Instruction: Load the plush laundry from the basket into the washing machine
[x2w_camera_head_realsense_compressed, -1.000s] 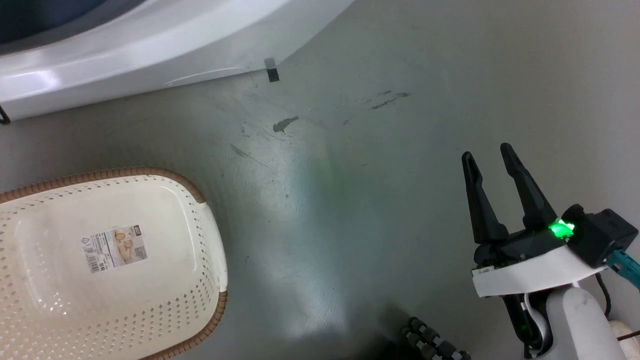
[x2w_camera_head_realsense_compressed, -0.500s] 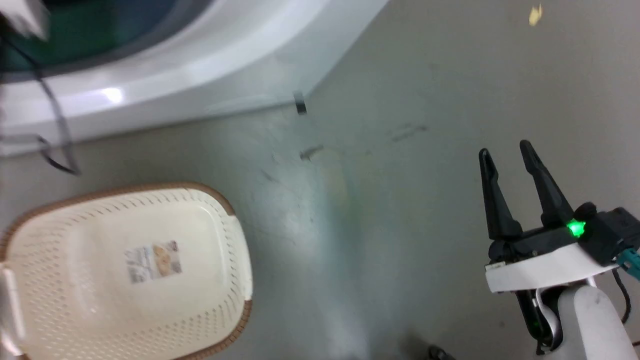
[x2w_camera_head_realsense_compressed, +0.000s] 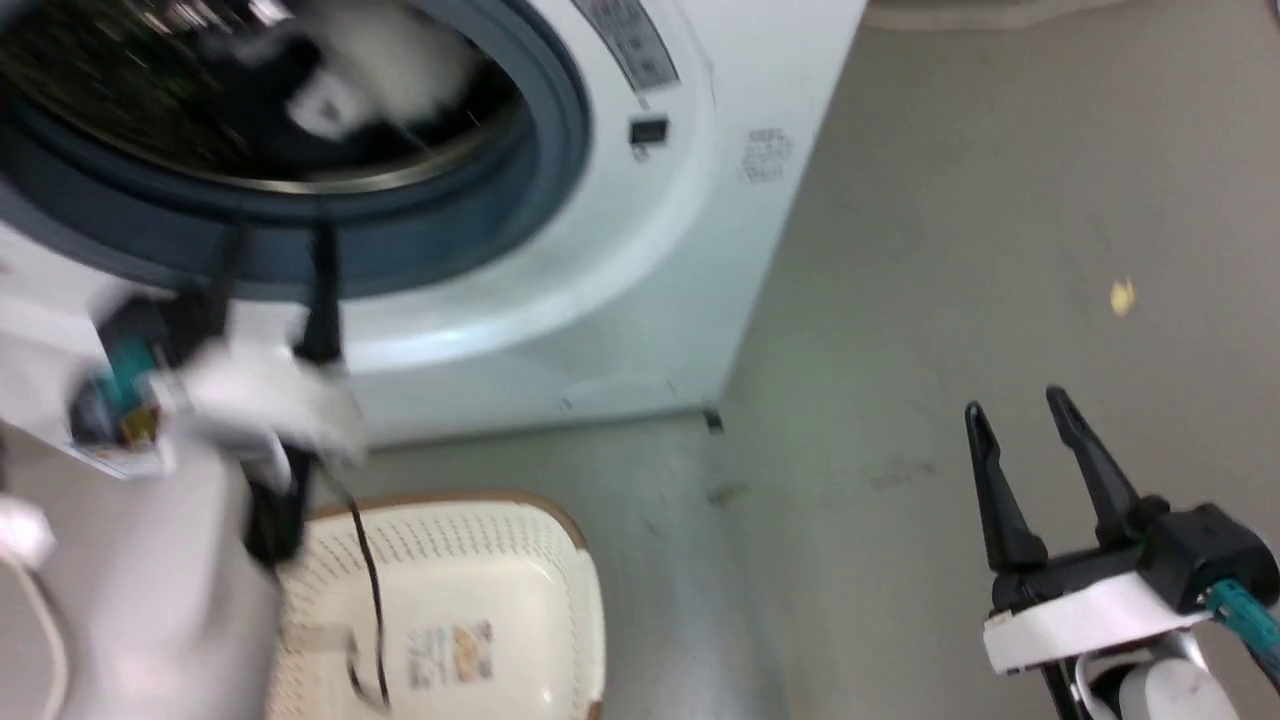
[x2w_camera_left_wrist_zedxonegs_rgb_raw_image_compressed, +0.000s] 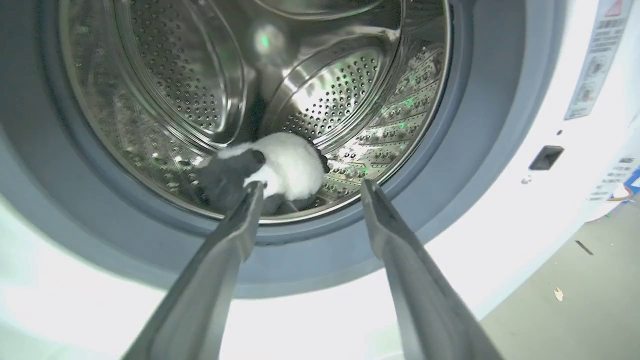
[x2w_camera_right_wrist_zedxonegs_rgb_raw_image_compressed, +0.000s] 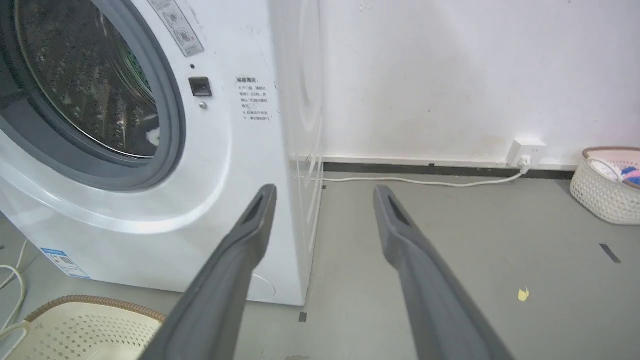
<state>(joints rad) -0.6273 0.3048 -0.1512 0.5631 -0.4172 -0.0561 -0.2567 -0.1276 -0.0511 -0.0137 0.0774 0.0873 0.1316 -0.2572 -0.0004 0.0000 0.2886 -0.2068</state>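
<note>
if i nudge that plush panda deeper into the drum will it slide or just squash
Probably squashes first: the plush laundry looks fluffy and slumped, so likely soft and floppy. It seems light for its bulk, so a nudge should shift it. On the curved steel drum it may slide or tumble back.
</note>
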